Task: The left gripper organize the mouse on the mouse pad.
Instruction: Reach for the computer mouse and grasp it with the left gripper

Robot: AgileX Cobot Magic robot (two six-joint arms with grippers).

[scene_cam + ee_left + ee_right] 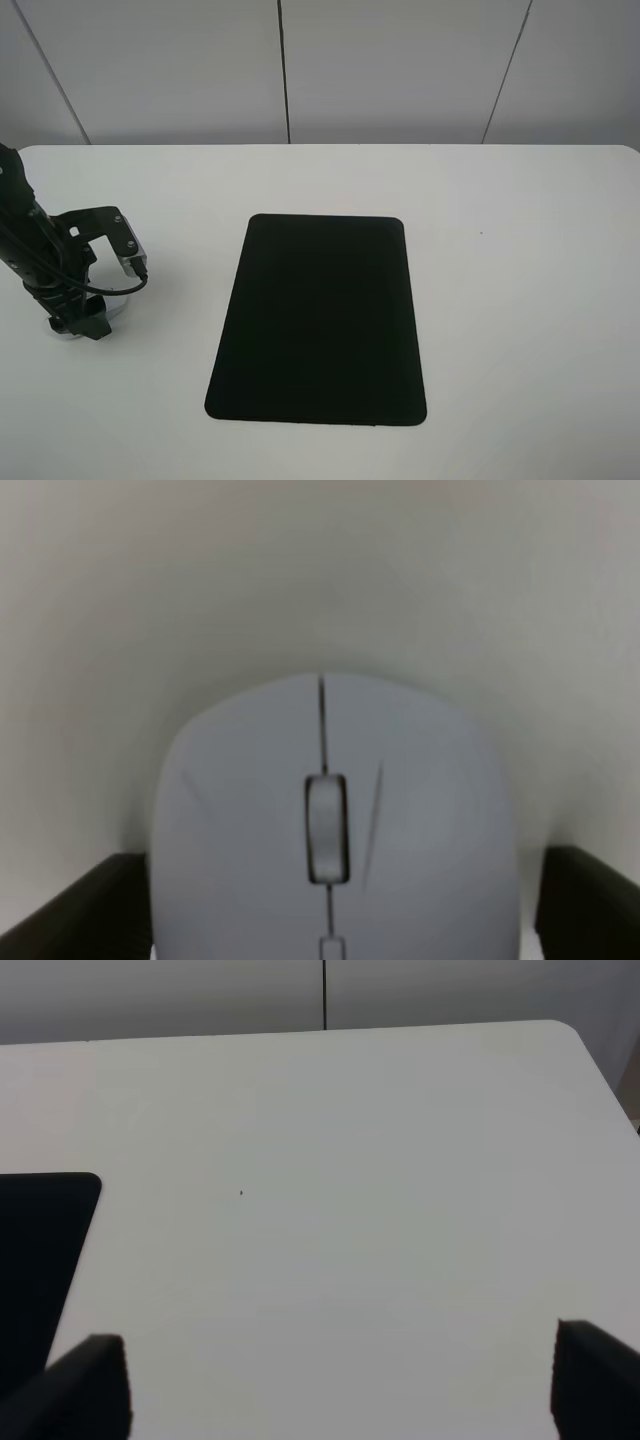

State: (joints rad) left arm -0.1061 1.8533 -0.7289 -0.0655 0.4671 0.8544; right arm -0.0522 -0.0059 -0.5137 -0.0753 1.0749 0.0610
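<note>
The white mouse (400, 770) with its grey scroll wheel fills the left wrist view and lies on the table. My left gripper (345, 910) is down over it, with black fingers (70, 910) close against both of its sides. From above, the left gripper (80, 322) at the table's far left covers the mouse (117, 309), and only a pale sliver of it shows. The black mouse pad (320, 320) lies flat in the middle, well to the right of the mouse. My right gripper (340, 1390) hangs open over bare table, and a corner of the mouse pad (40, 1260) shows beside it.
The white table (520, 250) runs to a grey panelled wall (400, 70) at the back. The left arm's cables and silver-grey box (132, 255) stand above the mouse. The right arm is out of the high view.
</note>
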